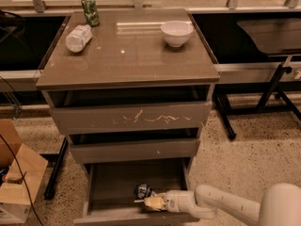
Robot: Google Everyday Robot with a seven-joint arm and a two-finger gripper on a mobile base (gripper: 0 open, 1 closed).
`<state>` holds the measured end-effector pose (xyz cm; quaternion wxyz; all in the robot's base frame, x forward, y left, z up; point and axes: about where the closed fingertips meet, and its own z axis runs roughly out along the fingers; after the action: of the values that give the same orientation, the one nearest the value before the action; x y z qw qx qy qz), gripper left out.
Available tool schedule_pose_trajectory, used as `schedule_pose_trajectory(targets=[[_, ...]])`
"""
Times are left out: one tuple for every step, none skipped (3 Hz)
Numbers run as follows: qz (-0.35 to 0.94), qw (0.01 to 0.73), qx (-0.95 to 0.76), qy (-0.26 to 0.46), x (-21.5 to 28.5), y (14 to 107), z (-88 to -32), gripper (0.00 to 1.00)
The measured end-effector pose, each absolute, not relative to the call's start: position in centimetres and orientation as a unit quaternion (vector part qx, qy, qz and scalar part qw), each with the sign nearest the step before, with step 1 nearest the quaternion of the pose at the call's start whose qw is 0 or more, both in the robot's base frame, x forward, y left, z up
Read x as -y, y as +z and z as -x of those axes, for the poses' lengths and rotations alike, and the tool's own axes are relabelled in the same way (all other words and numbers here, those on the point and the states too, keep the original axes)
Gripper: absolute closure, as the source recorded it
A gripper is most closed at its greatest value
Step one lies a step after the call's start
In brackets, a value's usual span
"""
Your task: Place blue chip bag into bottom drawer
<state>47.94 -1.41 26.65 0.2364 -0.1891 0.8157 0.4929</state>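
The blue chip bag (142, 190) sits inside the open bottom drawer (113, 182), touching the tip of the gripper (151, 203), whose hold cannot be told; a clean finish calls for releasing low, then withdrawing straight out.

view: single camera
position: high, out past the surface's (131, 55) front edge
facing: down and forward at the cabinet (94, 119) front
range: mid; surface's back corners down to open bottom drawer (117, 185) all in frame
end effector (149, 203): bottom of frame, inside bottom drawer; arm (225, 206) enters lower right
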Motion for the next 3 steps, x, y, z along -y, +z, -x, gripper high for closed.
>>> schedule_pose_trajectory(targets=[[0.17, 0.232, -0.82, 0.494, 1.6, 24.2, -48.6, 1.0], [0.142, 0.219, -0.833, 0.489, 2.1, 21.2, -48.6, 1.0], [0.138, 0.217, -0.834, 0.488, 2.2, 20.8, -48.6, 0.86]])
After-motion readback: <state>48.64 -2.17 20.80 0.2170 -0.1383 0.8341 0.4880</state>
